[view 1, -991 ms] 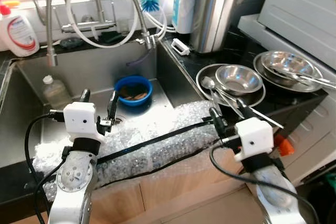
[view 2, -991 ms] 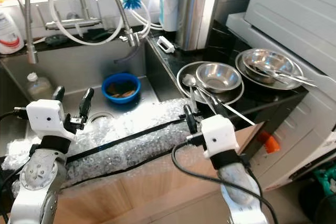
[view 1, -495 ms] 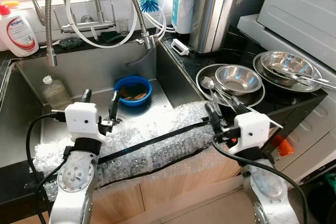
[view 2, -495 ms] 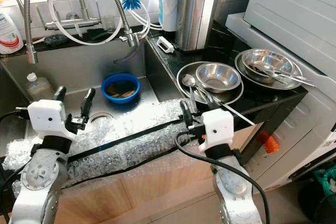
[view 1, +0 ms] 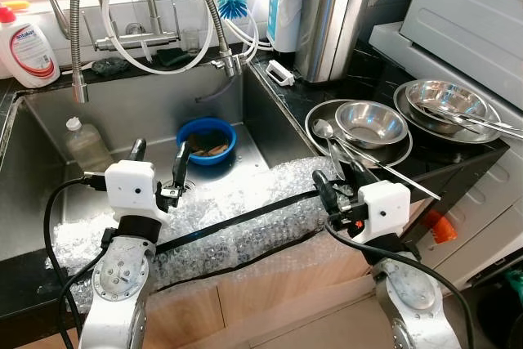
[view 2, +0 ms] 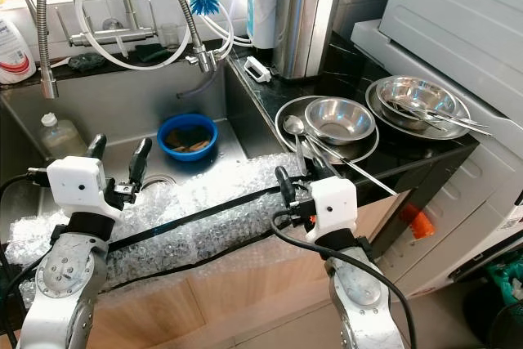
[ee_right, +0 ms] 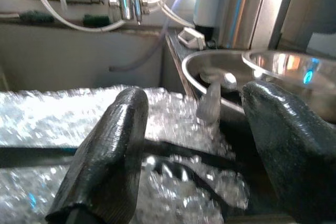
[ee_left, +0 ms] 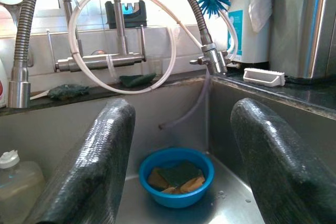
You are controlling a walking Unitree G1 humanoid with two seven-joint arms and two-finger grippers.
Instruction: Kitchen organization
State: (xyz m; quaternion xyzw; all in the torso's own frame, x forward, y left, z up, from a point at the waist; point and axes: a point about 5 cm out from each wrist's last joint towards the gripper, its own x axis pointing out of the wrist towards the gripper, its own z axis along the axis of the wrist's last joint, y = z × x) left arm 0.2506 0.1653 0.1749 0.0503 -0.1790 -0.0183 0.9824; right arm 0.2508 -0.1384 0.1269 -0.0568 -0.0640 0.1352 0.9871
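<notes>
Left gripper [view 1: 159, 156] over the sink [view 1: 37, 194], fingers spread, gripping nothing; blue bowl [view 1: 207, 138] of sponges at 1 o'clock from it. Right gripper [view 1: 336, 179] above the right end of the bubble wrap [view 1: 221, 222], fingers spread too, empty. At 12 to 1 o'clock from it, spoon [view 1: 324, 130] and steel bowl [view 1: 372, 123] on a plate [view 1: 315, 116]. Further steel dishes [view 1: 448, 102] at 2 o'clock.

Silver arms, white wrist blocks, black cables.

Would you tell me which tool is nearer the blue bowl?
Left. The left tool hangs just in front of the blue bowl; the right tool is off to its right.
</notes>
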